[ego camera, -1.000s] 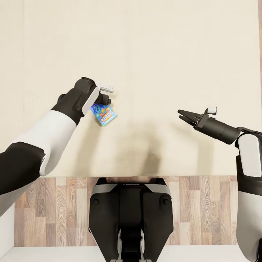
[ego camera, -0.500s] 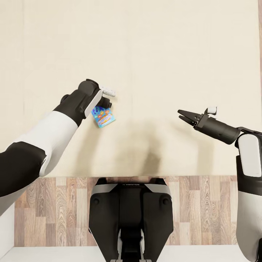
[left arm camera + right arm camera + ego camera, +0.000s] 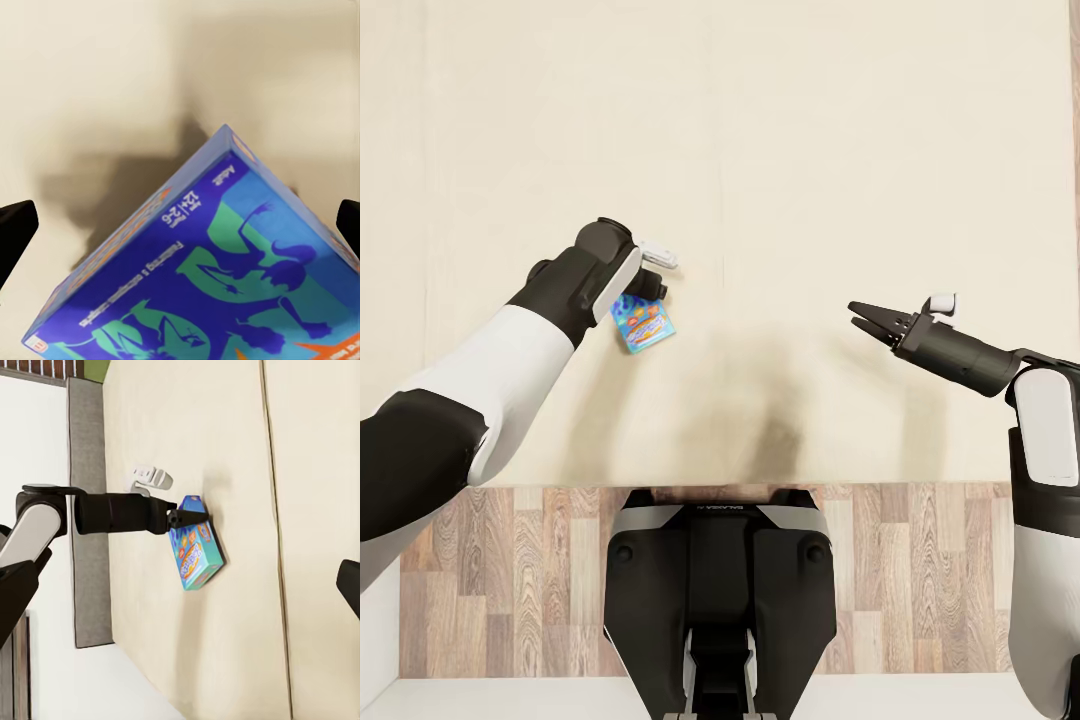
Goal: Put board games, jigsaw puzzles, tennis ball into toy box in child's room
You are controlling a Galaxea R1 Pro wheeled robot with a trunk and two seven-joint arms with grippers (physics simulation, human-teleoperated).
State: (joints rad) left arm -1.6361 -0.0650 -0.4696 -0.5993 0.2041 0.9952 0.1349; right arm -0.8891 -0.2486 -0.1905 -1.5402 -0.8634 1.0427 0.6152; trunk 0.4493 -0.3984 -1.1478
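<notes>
Blue cartoon-printed board game box (image 3: 644, 322) lies on the plain beige bed mattress (image 3: 810, 150).
Left gripper (image 3: 178, 517) is open over its upper edge; right gripper (image 3: 860, 316) hovers well apart, fingers slightly parted, holding nothing.

The board game (image 3: 644, 322) lies on the bed (image 3: 780, 120), left of the right gripper (image 3: 857, 315) (well apart).

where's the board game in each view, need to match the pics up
Head view: the board game lies at left of centre, just under the left hand, on the bed.
Left wrist view: the board game fills the lower half, close up.
Right wrist view: the board game is mid-frame, at the left hand's tip.
Shared landmark: the beige bed.
</notes>
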